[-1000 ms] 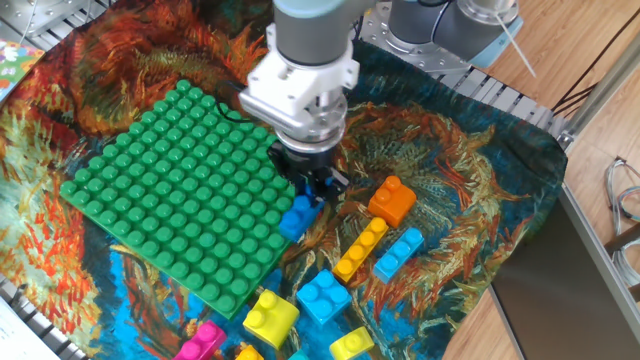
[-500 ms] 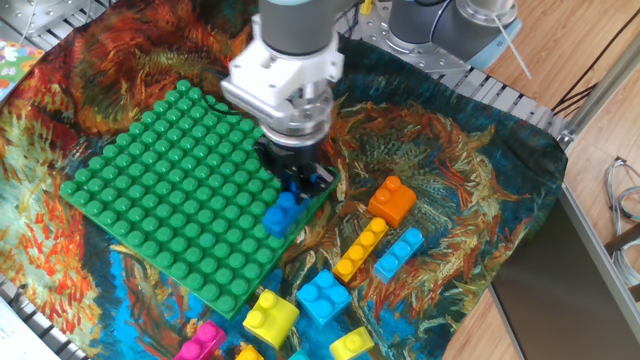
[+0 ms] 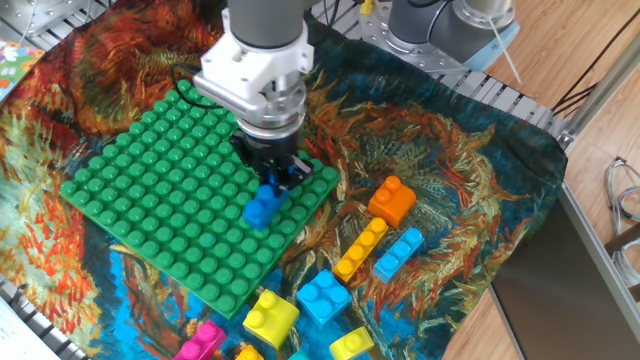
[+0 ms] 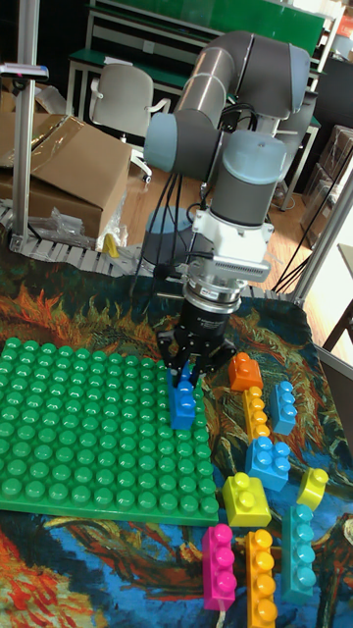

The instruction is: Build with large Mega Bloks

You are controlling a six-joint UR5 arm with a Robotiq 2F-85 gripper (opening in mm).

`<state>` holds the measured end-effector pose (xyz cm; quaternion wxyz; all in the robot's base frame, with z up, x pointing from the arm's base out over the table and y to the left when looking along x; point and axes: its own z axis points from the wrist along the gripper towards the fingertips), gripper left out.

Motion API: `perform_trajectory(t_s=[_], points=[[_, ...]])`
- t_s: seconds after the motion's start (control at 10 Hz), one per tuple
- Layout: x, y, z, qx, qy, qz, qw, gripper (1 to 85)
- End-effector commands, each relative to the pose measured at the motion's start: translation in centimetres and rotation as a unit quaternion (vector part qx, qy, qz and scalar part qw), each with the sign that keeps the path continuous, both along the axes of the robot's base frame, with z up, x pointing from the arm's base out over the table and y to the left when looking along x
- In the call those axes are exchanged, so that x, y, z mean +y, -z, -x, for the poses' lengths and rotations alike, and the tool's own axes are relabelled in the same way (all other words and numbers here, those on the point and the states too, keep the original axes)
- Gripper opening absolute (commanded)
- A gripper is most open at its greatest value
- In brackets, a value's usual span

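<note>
So your blue brick (image 3: 262, 207) is pinched in the gripper (image 3: 270, 180), fingers clamped on its upper end, and it's hanging over the right-hand edge of the green studded plate (image 3: 150, 190). From the tall fixed view the same brick (image 4: 183, 402) looks like it's sitting right at stud level on the plate (image 4: 78, 432), but you can't really tell if it's pressed down or just hovering a hair above.

Compared with a second ago, you've carried it up and to the left: back then the brick was off the plate's corner, over the painted cloth (image 3: 440, 170), and half a second ago it was just crossing the edge. Now it's fully over the green studs, and the whole wrist has slid left with it.

Nothing else has budged. The orange brick (image 3: 391, 200) sits where it was on the cloth to the right, with the long yellow-orange brick (image 3: 360, 249) and the light blue brick (image 3: 398, 253) just below it. Nearer the front edge you've got the light blue square brick (image 3: 322, 295), the yellow brick (image 3: 270, 315), another yellow one (image 3: 351, 345) and the pink brick (image 3: 198, 343), all in the same spots.
</note>
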<state>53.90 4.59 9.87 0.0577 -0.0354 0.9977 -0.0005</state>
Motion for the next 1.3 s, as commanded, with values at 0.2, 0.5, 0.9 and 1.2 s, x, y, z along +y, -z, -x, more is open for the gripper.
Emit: perform_trajectory(t_s=[0.2, 0.5, 0.9, 1.2], points=[[-3.6, -0.5, -1.5, -0.009, -0.009, 0.011, 0.9999, 1.3], [-5.8, -0.5, -0.7, 0.003, -0.047, -0.013, 0.9988, 1.3], [-8.6, -0.6, -1.2, -0.004, 0.011, 0.033, 0.9994, 1.3], [-10.5, 0.0, -3.6, 0.008, -0.036, 0.019, 0.9992, 1.3]])
